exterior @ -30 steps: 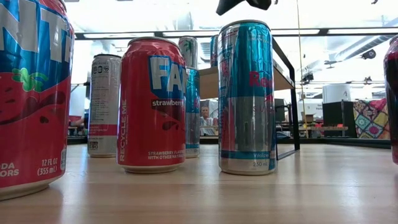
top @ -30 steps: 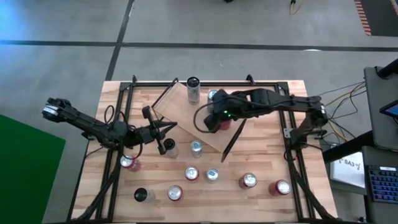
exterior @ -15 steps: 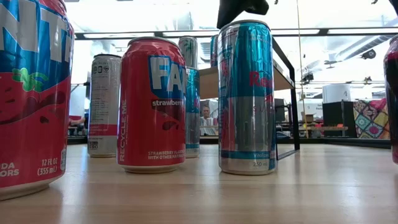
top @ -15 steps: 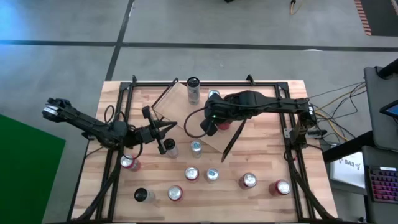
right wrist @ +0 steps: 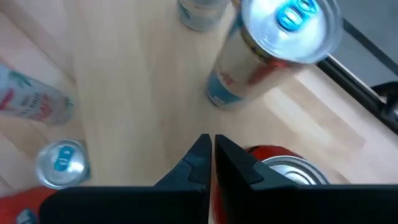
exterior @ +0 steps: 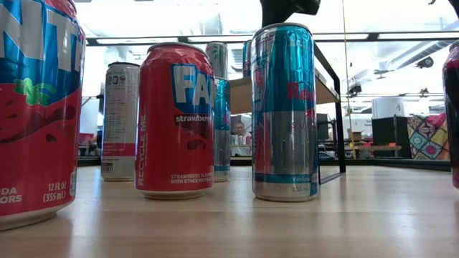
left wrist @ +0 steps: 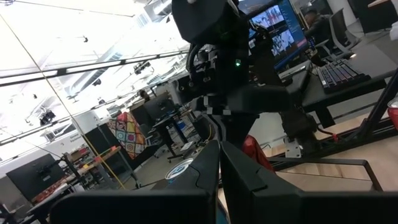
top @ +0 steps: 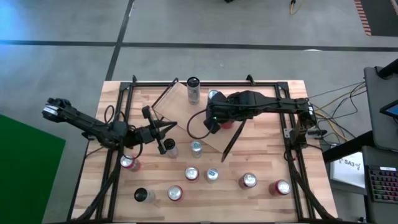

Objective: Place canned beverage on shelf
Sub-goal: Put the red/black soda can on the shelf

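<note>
The shelf (top: 186, 111), a light-wood plank with black end frames, stands askew at the table's far middle. On it stand a dark-topped can (top: 193, 86), a blue-topped can (top: 214, 95) and a red can (top: 229, 123). My right gripper (top: 211, 126) hovers shut and empty over the plank; in the right wrist view (right wrist: 210, 149) the red can (right wrist: 292, 171) stands just beside the gripper and the blue-topped can (right wrist: 273, 43) beyond it. My left gripper (top: 166, 128) is shut and empty, at the shelf's left end.
Several cans stand on the tabletop nearer the front: silver ones (top: 169, 148) (top: 196, 147), red ones (top: 129, 163) (top: 248, 181) (top: 280, 187), a black one (top: 142, 195). In the low view a red Fanta can (exterior: 176, 118) and a blue can (exterior: 285, 111) stand in front of the shelf.
My right arm has drawn its elbow in toward the shelf, and its wrist has turned. Its gripper stays shut over the shelf's middle and shows a little lower in the low view. The cans have kept still.
</note>
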`<state>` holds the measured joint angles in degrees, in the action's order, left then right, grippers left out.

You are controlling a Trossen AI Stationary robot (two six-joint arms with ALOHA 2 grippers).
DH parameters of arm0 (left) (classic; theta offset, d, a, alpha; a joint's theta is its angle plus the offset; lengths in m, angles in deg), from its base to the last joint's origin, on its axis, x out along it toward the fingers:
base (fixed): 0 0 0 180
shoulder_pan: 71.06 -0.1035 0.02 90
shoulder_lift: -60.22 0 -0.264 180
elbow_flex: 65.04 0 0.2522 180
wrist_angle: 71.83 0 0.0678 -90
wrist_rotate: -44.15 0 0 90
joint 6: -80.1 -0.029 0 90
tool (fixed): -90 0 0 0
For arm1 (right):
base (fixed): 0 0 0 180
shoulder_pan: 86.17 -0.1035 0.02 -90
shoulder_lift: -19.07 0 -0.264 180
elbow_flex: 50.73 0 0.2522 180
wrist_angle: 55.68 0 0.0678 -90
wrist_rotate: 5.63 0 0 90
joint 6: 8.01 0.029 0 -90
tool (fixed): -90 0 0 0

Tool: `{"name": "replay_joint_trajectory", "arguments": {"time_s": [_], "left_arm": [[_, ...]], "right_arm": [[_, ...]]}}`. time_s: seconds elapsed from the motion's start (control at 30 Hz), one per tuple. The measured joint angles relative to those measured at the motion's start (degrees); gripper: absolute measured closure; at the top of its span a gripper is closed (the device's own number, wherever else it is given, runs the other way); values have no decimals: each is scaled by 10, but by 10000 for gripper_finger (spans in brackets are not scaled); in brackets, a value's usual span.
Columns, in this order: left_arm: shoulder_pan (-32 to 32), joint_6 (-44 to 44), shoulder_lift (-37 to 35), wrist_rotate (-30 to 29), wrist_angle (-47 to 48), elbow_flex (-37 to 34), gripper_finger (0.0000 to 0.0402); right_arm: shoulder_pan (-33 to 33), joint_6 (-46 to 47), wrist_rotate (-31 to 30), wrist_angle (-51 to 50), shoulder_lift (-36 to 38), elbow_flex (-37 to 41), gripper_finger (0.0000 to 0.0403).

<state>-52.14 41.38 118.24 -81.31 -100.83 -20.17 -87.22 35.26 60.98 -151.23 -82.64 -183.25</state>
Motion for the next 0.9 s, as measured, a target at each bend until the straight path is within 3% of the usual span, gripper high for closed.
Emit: {"name": "replay_joint_trajectory", "arguments": {"time_s": [0.9], "left_arm": [[0, -2, 0, 0, -1, 0, 402]], "right_arm": [[-1, 18, -23, -20, -1, -22, 390]]}}
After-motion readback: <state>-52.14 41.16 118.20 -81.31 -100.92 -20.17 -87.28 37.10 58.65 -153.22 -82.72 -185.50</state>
